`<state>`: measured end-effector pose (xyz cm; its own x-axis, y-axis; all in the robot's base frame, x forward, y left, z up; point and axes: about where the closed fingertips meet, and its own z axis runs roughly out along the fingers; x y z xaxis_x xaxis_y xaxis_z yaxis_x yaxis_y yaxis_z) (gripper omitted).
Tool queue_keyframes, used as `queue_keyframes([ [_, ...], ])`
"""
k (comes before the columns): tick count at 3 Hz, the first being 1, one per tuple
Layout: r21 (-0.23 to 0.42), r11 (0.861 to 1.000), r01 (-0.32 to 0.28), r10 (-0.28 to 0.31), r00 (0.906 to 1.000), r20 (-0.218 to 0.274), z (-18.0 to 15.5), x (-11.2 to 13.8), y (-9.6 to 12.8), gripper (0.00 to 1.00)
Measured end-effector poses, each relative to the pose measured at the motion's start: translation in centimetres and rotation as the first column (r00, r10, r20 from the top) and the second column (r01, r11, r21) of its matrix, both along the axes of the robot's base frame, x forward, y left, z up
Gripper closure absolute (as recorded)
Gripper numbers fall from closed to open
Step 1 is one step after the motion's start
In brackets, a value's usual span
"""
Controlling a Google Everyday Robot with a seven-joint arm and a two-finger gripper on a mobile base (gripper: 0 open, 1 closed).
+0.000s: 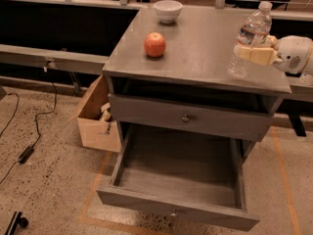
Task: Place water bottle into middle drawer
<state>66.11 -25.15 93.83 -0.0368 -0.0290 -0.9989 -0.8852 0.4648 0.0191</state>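
Water bottle (253,31), upright at the right edge of the cabinet top (195,53), is clasped round its middle by the gripper (254,54), probably to keep it vertical for carrying to the open middle drawer (178,177) below-left of it.

Gripper (250,54), one, at the right edge of the view, over the right side of the cabinet top (195,58), clasped round the water bottle (255,26). Fingers (261,56): pale cream-tan, blocky, flat-faced, matt finish. Wrist housing (296,53): glossy white shell, smooth and rounded like a bulb; a small grey slotted patch on its side; a darker joint where the fingers meet it. More white shell runs off the right edge behind it
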Motion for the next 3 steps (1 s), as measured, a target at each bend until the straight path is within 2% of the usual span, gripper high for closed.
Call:
queue_keyframes([
  [1, 0.033, 0.997, -0.075, 0.075, 0.9972, -0.004, -0.1, -3.9, 1.2, 1.00],
  [2, 0.014, 0.996, -0.089, 0.089, 0.9960, -0.008, -0.2, -9.1, 1.1, 1.00],
  [3, 0.016, 0.995, -0.094, 0.094, 0.9955, -0.012, -0.3, -9.2, 1.3, 1.00],
])
